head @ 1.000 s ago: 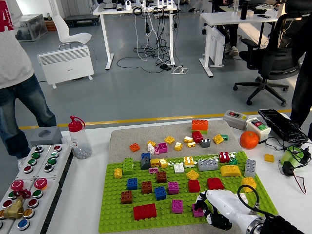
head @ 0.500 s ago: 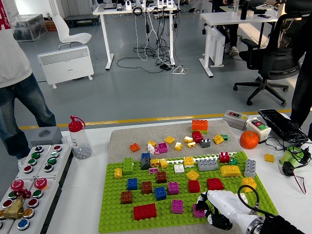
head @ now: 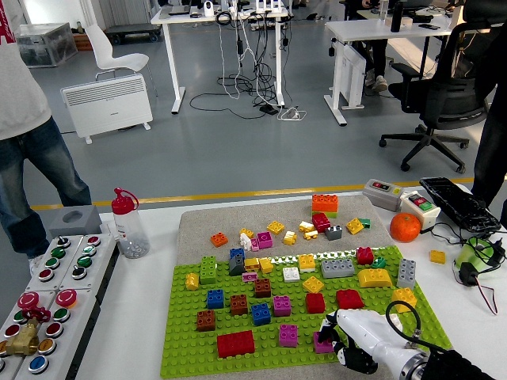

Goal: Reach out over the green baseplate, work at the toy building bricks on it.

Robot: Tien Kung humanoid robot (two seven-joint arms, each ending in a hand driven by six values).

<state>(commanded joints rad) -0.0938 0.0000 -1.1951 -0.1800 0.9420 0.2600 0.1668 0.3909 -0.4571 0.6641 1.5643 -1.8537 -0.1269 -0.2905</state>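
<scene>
The green baseplate (head: 253, 348) lies on a grey mat and carries several bricks in blue, brown, red, magenta, yellow and grey. My right hand (head: 342, 344), white with black fingers, comes in from the lower right and sits at the plate's near right part. Its fingers are curled around a small magenta brick (head: 321, 343) that rests on the plate. A red brick (head: 348, 298) and a yellow brick (head: 403, 297) stand just beyond the hand. My left hand is out of sight.
Loose bricks (head: 317, 226) lie on the grey mat (head: 198, 226) behind the plate. An orange (head: 405, 227), a button box (head: 418, 206) and a keyboard (head: 459, 204) are at the right. A bottle (head: 127, 224) and button panel (head: 47, 293) stand left. A person (head: 24, 142) stands far left.
My right hand has barely shifted, edging slightly down and right with the magenta brick. The person at far left has drifted a little leftward.
</scene>
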